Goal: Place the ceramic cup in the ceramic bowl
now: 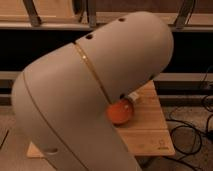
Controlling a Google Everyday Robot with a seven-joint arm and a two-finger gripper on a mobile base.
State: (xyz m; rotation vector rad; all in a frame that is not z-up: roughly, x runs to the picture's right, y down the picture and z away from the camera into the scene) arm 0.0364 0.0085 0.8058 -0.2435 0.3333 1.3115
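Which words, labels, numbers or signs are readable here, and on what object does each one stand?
None can be read.
A small dark mark on the light wooden table: too blurred to read.
On the glossy orange-red ceramic bowl: no text visible.
The tool is hidden behind the big beige robot arm.

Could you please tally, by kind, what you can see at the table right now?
Ceramic bowl, orange-red: 1
Wooden table: 1
Robot arm: 1
Pincer, hidden behind the arm: 0 in view
Total: 3

A light wooden table (150, 132) stands on a grey floor (197, 156).
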